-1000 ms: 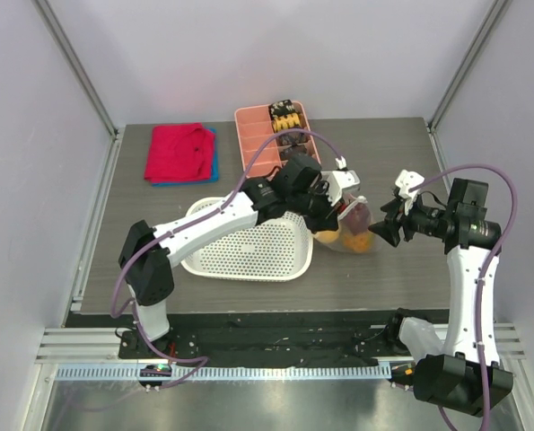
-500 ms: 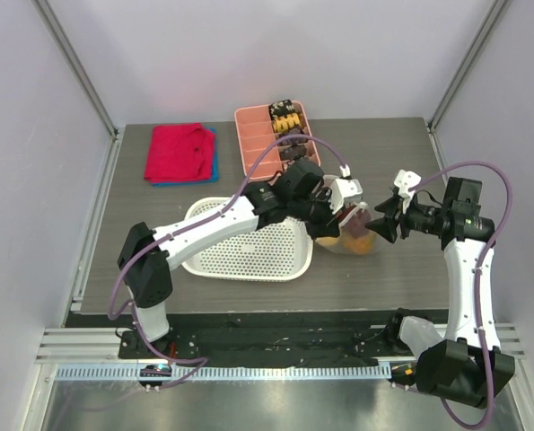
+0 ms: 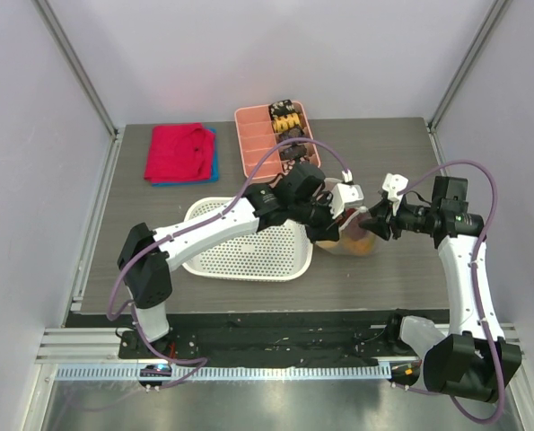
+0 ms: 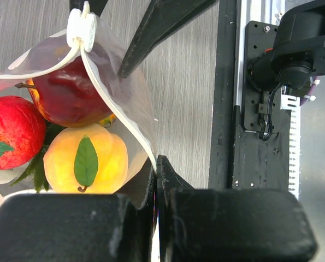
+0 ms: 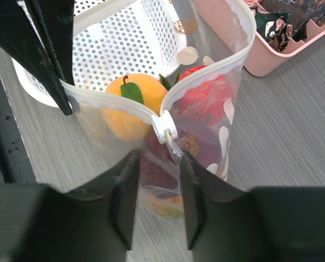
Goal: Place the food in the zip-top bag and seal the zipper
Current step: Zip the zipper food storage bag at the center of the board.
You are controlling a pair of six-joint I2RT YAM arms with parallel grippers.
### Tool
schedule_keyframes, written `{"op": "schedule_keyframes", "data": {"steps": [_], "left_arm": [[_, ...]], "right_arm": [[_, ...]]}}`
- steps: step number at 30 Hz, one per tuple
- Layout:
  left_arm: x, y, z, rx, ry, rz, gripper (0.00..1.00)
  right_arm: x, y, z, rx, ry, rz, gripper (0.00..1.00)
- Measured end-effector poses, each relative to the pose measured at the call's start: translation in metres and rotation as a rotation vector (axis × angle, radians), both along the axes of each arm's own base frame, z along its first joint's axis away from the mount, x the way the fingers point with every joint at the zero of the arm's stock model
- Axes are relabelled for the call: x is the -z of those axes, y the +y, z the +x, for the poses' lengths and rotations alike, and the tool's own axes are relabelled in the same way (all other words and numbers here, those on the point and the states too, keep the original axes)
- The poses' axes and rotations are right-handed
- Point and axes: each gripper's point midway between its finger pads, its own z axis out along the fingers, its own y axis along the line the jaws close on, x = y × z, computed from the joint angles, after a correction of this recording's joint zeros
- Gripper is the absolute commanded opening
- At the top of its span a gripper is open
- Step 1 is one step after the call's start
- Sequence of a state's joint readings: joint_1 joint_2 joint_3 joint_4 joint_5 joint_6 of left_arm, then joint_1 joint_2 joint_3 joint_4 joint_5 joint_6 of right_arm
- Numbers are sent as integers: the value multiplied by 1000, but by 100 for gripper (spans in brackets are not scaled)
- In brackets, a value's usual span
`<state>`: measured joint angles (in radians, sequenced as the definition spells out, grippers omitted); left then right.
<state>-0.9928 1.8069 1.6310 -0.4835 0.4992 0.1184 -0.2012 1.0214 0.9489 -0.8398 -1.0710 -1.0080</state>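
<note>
While clamping zip-top bag (image 4: 135, 93) in left gripper (image 4: 155, 162), shut right gripper's (image 5: 158, 158) parted jaws on zipper slider (image 5: 164, 127). Pull straight.

Bag (image 3: 352, 235): on the table (image 3: 401, 162), just right of the basket (image 3: 240, 247).
Peach (image 4: 86, 158), apple (image 4: 69, 93), second apple (image 4: 12, 131): inside the bag, touching.
Tray (image 3: 258, 144): behind the basket.
Cloths (image 3: 179, 153): back left corner.

The zip-top bag (image 3: 353, 239), clear with white dots, stands upright right of the desk's centre, somewhat nearer the front edge, its mouth gaping open. Inside sit the orange peach (image 5: 130, 103), the dark red apple (image 4: 69, 93) and the bright red apple (image 4: 12, 131). The zipper (image 5: 110, 100) is unsealed, with its white slider (image 5: 165, 128) at one end.
</note>
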Motion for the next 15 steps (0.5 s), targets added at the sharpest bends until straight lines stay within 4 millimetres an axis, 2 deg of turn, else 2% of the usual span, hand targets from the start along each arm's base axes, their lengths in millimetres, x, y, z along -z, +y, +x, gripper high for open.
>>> {"op": "schedule_keyframes", "data": {"steps": [1, 4, 5, 7, 10, 15], "left_arm": [[0, 0, 0, 1, -1, 1, 0], [1, 1, -1, 10, -5, 4, 0], [2, 1, -1, 12, -7, 5, 1], [2, 1, -1, 15, -10, 5, 3], [3, 2, -1, 15, -12, 8, 16], [5, 10, 3, -13, -9, 10, 55]], "right_arm": [[1, 0, 1, 0, -3, -3, 31], [1, -1, 3, -1, -17, -9, 12], [1, -1, 4, 0, -21, -11, 2], [1, -1, 5, 0, -29, -14, 1], [0, -2, 5, 1, -33, -17, 1], [-5, -3, 3, 8, -72, -36, 1]]}}
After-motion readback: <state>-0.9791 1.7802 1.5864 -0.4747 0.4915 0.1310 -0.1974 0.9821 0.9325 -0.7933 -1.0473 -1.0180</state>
